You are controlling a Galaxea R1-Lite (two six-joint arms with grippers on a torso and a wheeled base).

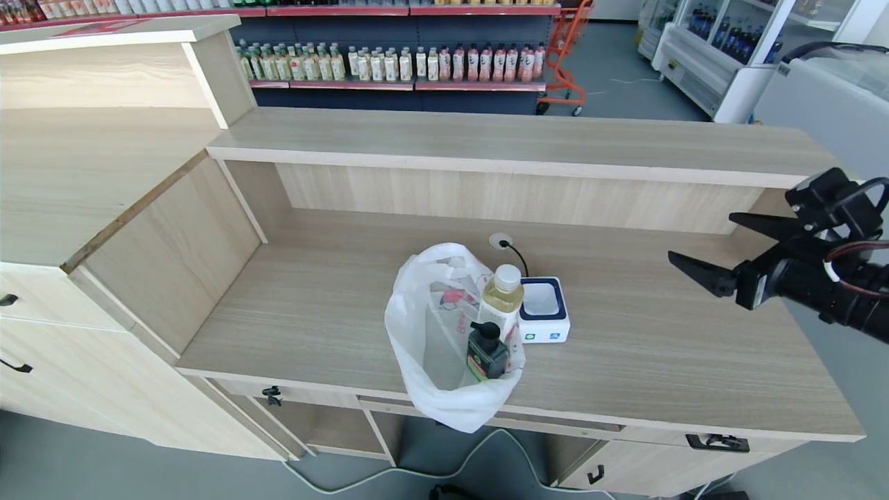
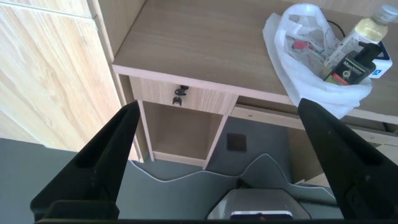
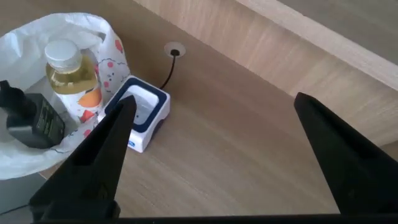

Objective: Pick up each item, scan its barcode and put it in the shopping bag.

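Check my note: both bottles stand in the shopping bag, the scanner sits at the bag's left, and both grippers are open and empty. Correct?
Not quite: the head view shows the scanner at the right of the shopping bag, not its left. The rest holds: drink bottle and pump bottle in the bag, left gripper and right gripper open and empty.
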